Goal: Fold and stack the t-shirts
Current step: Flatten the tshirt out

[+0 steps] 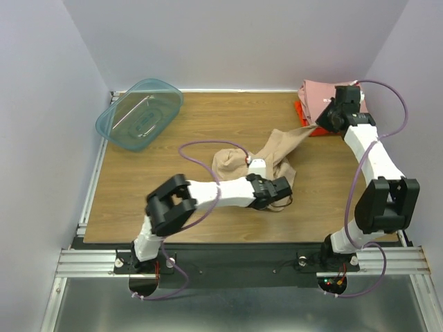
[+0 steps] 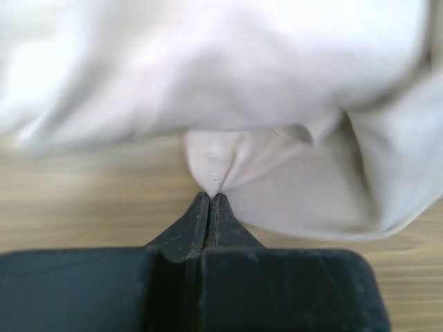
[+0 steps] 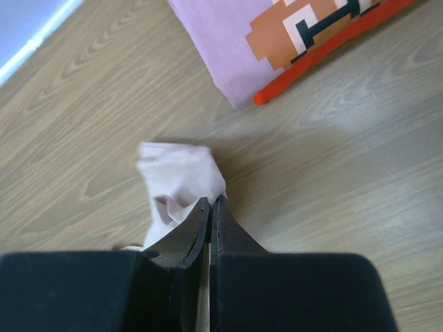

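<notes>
Between the pinched tips of our left gripper sat a fold of one crumpled tan cloth t-shirt; our right gripper clamped its corner, one folded pink pixel-print t-shirt atop one red-orange t-shirt beyond.

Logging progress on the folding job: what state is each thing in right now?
tan t-shirt: unfolded, crumpled, pinched by both grippers.
pink t-shirt: folded, lying on the red-orange one.
red-orange t-shirt: flat under the pink one, only its edge showing.
teal tub: far left corner, apart from the shirts.
left gripper: shut on the tan t-shirt.
right gripper: shut on the tan t-shirt's corner.
</notes>
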You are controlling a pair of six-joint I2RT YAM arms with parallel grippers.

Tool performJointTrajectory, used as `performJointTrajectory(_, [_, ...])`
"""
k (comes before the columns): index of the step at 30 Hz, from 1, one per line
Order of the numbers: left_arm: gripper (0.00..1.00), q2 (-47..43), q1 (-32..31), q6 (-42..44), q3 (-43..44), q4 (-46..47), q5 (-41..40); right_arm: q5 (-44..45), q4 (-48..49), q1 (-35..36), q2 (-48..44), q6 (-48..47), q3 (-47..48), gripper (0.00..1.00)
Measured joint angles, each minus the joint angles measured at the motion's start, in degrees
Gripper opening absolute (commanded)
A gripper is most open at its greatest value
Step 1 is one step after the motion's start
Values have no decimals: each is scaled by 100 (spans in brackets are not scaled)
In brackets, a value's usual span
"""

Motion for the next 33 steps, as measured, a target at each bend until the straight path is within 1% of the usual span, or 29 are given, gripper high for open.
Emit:
performJointTrajectory(1, [0, -254, 0, -52, -186, -151, -129, 15, 0, -4, -94, -15, -31, 0])
performJointTrajectory(3, [0, -1215, 9, -153, -551, -520, -531, 55, -15, -17, -382, -52, -63, 0])
performJointTrajectory(4, [0, -1613, 9, -168, -599, -636, -669, 76, -13, -28, -542, -61, -63, 0])
performJointTrajectory(6, [0, -2686, 11, -157, -603, -723, -1058, 144, -11, -28, -935, -85, -63, 0])
performJointTrajectory(7, [0, -3038, 11, -111, -595, -717, -1185, 177, -7, -28, -1084, -98, -63, 0])
performJointTrajectory(9, [0, -4197, 9, 15, -546, -719, -1556, 297, -50, -28, -1611, -118, -33, 0])
performJointTrajectory(13, [0, -5517, 13, 361, -466, -636, -2166, 673, -251, -31, -2221, -199, 319, 0])
performJointTrajectory(17, [0, -6585, 37, 1062, -474, -289, -2614, 1086, -385, -33, -2715, -319, 927, 0])
performJointTrajectory(23, [0, -7296, 39, 1969, -321, 267, -3281, 1423, -496, -33, -3156, -479, 1508, 0])
performJointTrajectory(27, [0, -7193, 48, 2481, -238, 767, -3598, 1510, -557, -39, -3163, -573, 1635, 0])
performJointTrajectory(29, [0, -6929, 111, 2686, -210, 944, -3687, 1458, -566, -55, -3053, -605, 1639, 0])
performJointTrajectory(31, [0, -6588, 479, 2855, -184, 1121, -3486, 1364, -584, -57, -2909, -647, 1639, 0])
performJointTrajectory(33, [0, -6168, 1467, 2988, -184, 1320, -2728, 1200, -586, -57, -2706, -686, 1639, 0])
